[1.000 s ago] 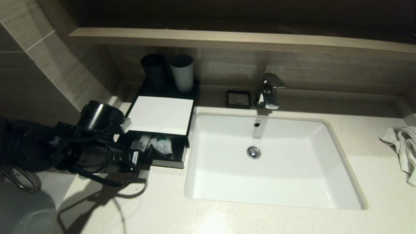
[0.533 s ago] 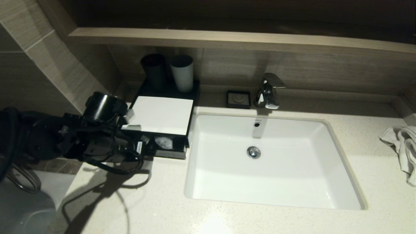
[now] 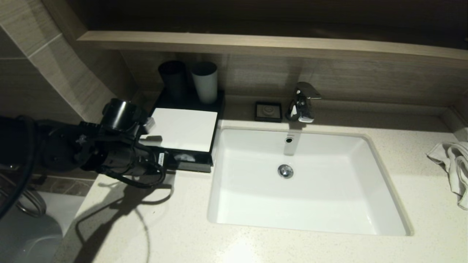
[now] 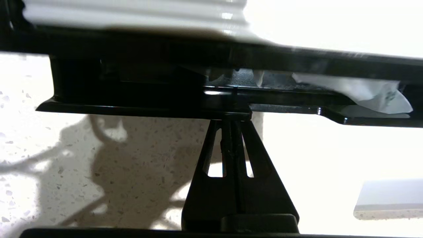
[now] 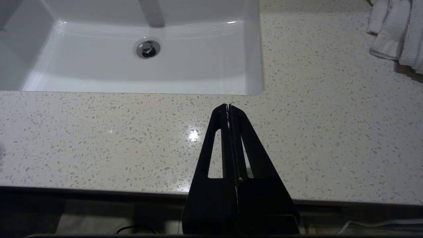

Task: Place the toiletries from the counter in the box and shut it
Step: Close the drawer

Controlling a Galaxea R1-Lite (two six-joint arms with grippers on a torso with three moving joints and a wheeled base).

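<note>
The box (image 3: 181, 129), a black case with a white top panel, stands on the counter (image 3: 182, 226) left of the sink. Its front drawer (image 3: 192, 167) is out by only a narrow gap. In that gap the toiletries show as pale sachets (image 3: 186, 157), and one white sachet (image 4: 363, 91) peeks over the drawer's rim. My left gripper (image 3: 166, 164) is shut, its tips (image 4: 231, 119) pressed against the drawer front with nothing between them. My right gripper (image 5: 228, 106) is shut and empty, well above the counter's front edge.
A black cup (image 3: 172, 78) and a grey cup (image 3: 205, 82) stand behind the box. A small black soap dish (image 3: 268, 111) and a chrome faucet (image 3: 302, 102) are behind the white sink (image 3: 387, 182). A towel (image 3: 453, 164) lies at the far right. A tiled wall is close on the left.
My left gripper has moved toward the wall with its tips against the drawer front. The drawer slid in from wide open to a slim gap, hiding most of the sachets.
</note>
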